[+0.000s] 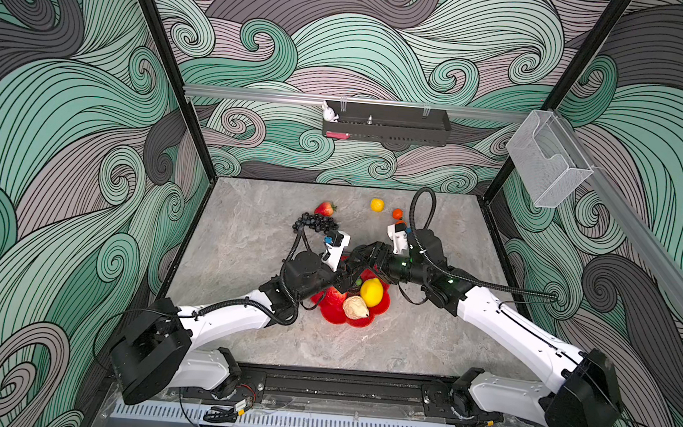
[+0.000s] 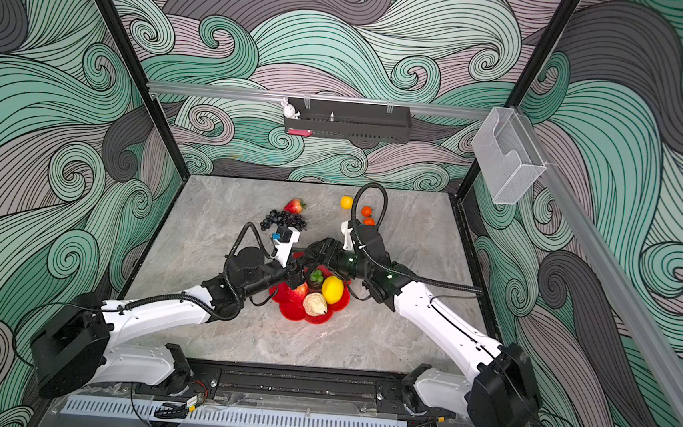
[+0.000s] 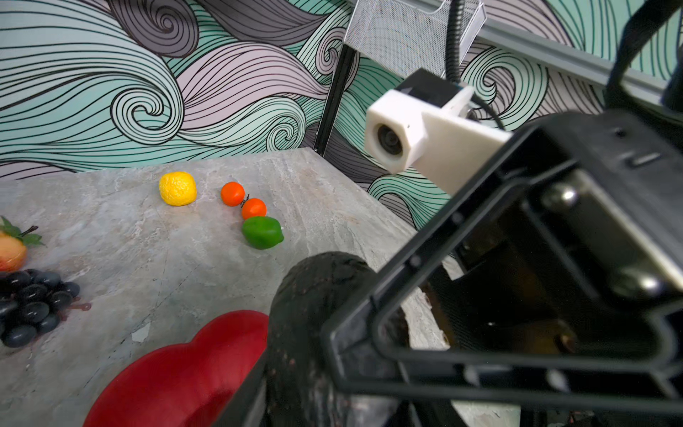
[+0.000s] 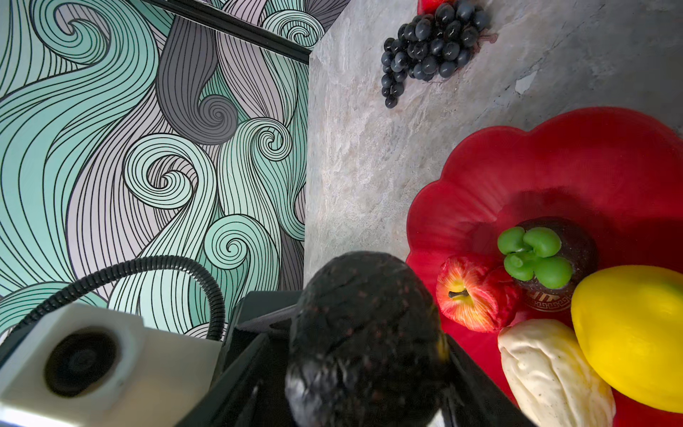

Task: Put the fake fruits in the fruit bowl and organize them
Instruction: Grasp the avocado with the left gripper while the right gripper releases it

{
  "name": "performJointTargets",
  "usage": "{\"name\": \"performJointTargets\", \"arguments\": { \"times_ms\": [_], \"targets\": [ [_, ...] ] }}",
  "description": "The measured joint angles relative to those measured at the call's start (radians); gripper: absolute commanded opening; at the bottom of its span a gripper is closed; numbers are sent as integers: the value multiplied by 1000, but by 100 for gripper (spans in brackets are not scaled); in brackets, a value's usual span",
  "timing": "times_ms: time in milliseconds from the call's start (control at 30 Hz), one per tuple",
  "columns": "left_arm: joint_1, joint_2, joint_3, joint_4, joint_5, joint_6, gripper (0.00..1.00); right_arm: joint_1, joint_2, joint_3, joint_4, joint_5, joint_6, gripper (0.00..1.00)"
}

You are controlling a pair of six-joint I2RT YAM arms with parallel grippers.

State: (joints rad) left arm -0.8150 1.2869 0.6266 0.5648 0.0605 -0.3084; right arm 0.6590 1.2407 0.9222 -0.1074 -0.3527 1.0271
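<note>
Left gripper (image 1: 346,276) clamps the avocado (image 4: 366,332) at mid-frame in a top view, over the fruit bowl (image 1: 334,316) at its upper-left rim. The right gripper (image 1: 363,254) flanks it, jaws apart: likely a handover so 1 arm places it.

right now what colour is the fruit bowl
Glossy red all over; the fruit bowl shows best in the right wrist view.

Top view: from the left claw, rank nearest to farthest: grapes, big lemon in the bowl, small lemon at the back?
From the left gripper:
1. big lemon, in the bowl beside it.
2. grapes, back left.
3. small lemon, far back.
</note>
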Motion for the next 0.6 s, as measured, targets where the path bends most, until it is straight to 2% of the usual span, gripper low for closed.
{"name": "performJointTargets", "arguments": {
  "times_ms": [267,500,600],
  "targets": [
    [0,-27,0,-93,-66,25,45,-47,-46,-1,-40,-3,-51,83],
    [2,-102,32,-267,-179,97,46,-216,-153,0,-176,-10,-158,85],
    [8,-97,79,-366,-225,133,46,-243,-202,-1,-231,-8,-186,85]
  ]
}}
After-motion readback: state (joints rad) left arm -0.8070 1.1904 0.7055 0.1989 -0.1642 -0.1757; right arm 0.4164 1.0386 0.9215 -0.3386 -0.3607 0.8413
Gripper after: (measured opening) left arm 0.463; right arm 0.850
